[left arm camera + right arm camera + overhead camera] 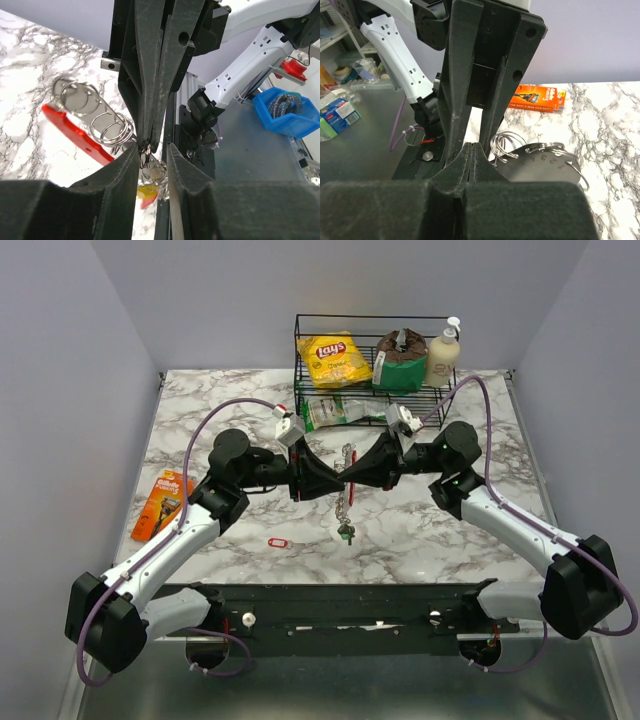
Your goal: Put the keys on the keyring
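nearest on the marble table: lone red tag, then the keys trailing from the bunch. mid-table, tip to tip: right gripper pinched closed on the keyring, left gripper fingers parted either side. farthest back, wire rack.

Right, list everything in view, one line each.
key bunch: one, silver and red, hanging between the pincers
tag: one, red, table front
razor pack: one, orange, table's left edge
rack: one, black wire, table back
crisp bag: one, yellow, rack left
pouch: one, green-brown, rack middle
bottle: one, cream, rack right
packet: one, green-white, before rack
table: one, white marble
left pincer: black, open beside bunch
right pincer: black, shut on bunch
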